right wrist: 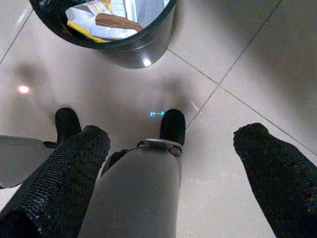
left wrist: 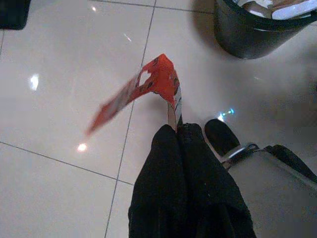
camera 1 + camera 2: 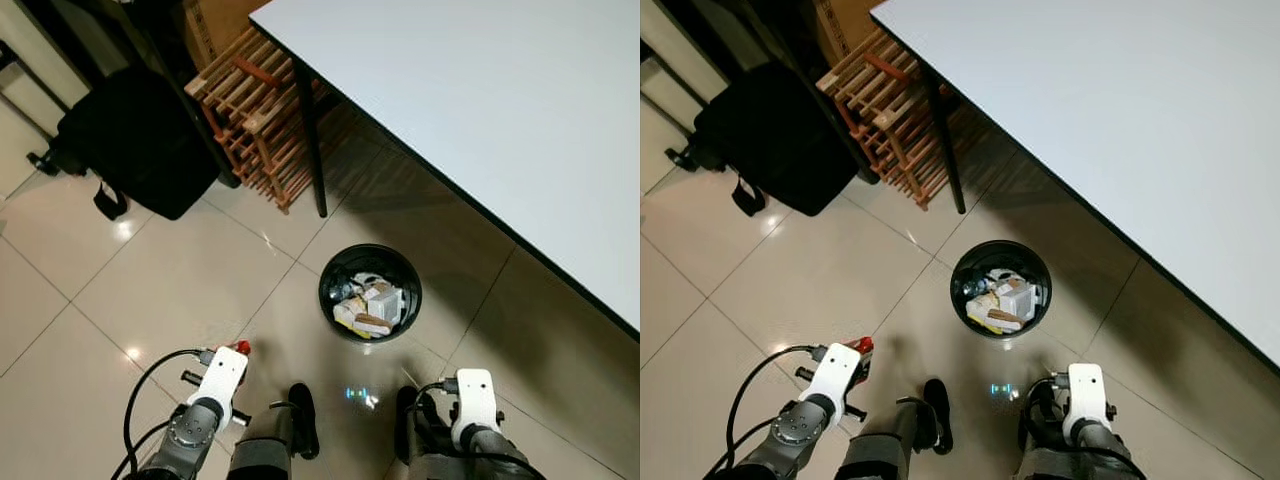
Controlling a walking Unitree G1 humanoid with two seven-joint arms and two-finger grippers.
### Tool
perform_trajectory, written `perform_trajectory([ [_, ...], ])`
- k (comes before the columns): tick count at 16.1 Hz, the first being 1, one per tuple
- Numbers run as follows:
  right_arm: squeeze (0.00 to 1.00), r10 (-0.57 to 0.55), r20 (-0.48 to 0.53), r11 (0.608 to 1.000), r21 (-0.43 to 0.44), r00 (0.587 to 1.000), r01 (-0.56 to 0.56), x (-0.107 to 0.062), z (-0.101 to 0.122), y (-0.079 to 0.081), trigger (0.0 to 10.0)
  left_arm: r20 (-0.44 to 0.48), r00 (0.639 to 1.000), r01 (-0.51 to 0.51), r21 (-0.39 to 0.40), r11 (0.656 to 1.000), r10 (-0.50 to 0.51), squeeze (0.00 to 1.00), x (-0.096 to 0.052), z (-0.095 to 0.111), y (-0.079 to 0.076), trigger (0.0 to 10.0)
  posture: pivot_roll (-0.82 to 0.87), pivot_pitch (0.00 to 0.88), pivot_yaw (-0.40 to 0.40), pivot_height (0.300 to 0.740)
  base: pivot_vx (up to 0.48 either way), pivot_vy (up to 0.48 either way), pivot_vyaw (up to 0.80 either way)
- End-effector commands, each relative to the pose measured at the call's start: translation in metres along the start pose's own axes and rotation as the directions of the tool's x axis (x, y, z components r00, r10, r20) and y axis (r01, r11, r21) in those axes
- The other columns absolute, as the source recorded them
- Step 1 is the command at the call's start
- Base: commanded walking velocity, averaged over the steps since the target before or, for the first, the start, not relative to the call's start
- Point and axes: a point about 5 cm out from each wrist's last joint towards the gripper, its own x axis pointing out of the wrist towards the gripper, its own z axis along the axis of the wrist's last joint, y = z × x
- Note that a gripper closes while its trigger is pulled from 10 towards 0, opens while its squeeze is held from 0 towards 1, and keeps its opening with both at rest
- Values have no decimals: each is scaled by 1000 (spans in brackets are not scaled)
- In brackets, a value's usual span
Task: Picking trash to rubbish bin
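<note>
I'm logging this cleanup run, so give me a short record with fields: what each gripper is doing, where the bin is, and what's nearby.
left gripper: fingers shut on a red wrapper, held above the floor tiles
right gripper: fingers open, holding nothing
rubbish bin: black, round, on the floor ahead, already holding paper trash
table: white top, beside the bin
black bag: on the floor to the left

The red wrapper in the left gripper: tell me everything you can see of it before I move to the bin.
The red wrapper is a thin, crumpled strip, red with white edging and small print, and looks like plastic film or foil. One end is pinched between the shut fingers of the left gripper; the rest juts out free above the tiled floor, its far end blurred. A small hole shows near its bend. It touches nothing but the gripper and hangs short of the black rubbish bin, to the bin's left.
</note>
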Motion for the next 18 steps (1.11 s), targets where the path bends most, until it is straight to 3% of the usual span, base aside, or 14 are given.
perform_trajectory([
  [1, 0, 12, -68, 1000, 13, 998, -11, -5, -19, 4, 10000, -69, 998, -8, -12, 1000, 8, 0, -7, -19, 1, 10000, 42, 359, 137, 740, 0, 0, 0],
  [6, 0, 17, -70, 1000, 13, 997, -16, -5, -18, 5, 10000, -67, 998, -5, -7, 1000, 5, 0, -7, -18, 1, 10000, 41, 356, 138, 740, 0, 0, -416],
  [18, 0, 24, -76, 1000, 3, 997, -24, -5, -18, 6, 10000, -75, 997, -6, 5, 1000, 6, 0, -7, -20, 1, 10000, 39, 344, 139, 740, 291, 0, -48],
])
